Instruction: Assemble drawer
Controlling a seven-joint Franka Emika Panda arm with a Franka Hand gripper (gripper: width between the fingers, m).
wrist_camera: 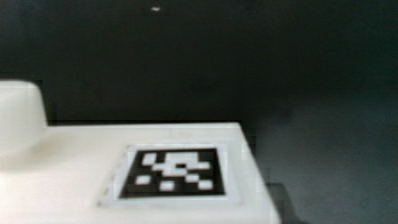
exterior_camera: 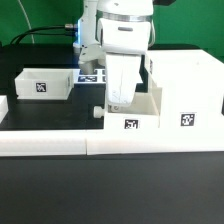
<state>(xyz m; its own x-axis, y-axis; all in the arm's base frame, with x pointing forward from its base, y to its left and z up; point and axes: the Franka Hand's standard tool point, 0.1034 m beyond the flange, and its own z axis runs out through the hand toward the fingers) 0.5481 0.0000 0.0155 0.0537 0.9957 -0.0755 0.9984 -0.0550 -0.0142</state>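
The gripper (exterior_camera: 120, 96) is being held low at the open top of the near tray (exterior_camera: 140, 108). Its fingers are reaching down there, but whether they are parted or clasping anything cannot be told. The near tray is resting on the black table (exterior_camera: 50, 115), just behind the low wall (exterior_camera: 60, 145). Its knob (exterior_camera: 97, 112) is pointing to the exterior view's left, and its other end is just beside the housing (exterior_camera: 185, 90). The housing is standing upright at the exterior view's right. The second tray (exterior_camera: 40, 85) is lying well apart, at the exterior view's left. The marker board (exterior_camera: 90, 76) is being partly hidden by the arm. In the wrist view a white part (wrist_camera: 71, 150) bearing a tag (wrist_camera: 175, 172) is being seen close up against the dark table; which part it is cannot be told.
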